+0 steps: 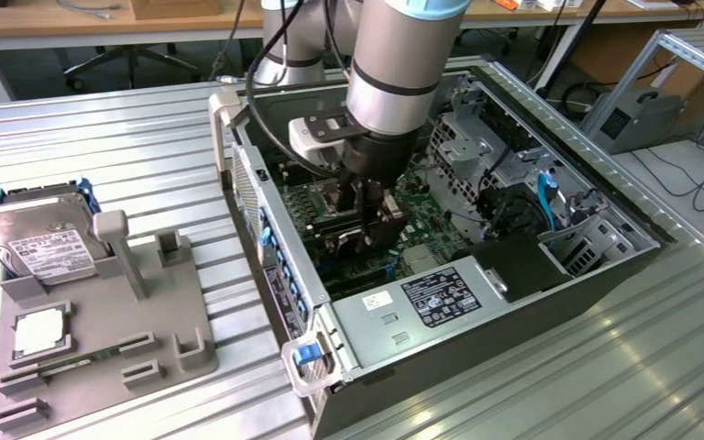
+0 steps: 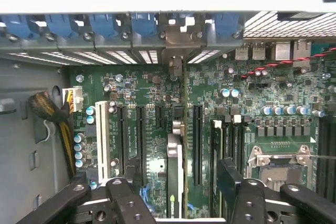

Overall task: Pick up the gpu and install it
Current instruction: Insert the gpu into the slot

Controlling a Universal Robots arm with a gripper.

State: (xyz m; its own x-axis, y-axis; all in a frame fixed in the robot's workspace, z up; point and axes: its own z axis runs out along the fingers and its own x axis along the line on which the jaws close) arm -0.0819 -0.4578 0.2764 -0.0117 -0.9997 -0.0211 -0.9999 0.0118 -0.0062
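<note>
One arm: reaching down into the open computer case (image 1: 597,266), which lies on its side on the slatted metal table (image 1: 120,156)
Gripper (image 1: 368,220): low over the motherboard (image 1: 432,234), near the case wall that carries the blue slot clips (image 2: 144,23)
Jaws: open around the gpu (image 2: 175,174), one finger either side of the card
Gpu: on edge, thin and dark, standing over the motherboard between the black expansion slots (image 2: 140,137); silver end bracket (image 2: 176,43) up against the rear slot openings of the case
Seating: can't tell if the card edge is fully down in its slot
Fingers (image 2: 231,179): black pads, clear of the card near its end away from the bracket
CPU socket (image 2: 278,163): on the board beside the gripper, metal frame visible
Fixture tray (image 1: 107,330): grey, near the table's edge at the exterior view's left, well apart from the case
Hard drive (image 1: 40,243): silver with white label, at the tray's far end
Memory stick (image 1: 77,362): green, lying in the tray's near part
</note>
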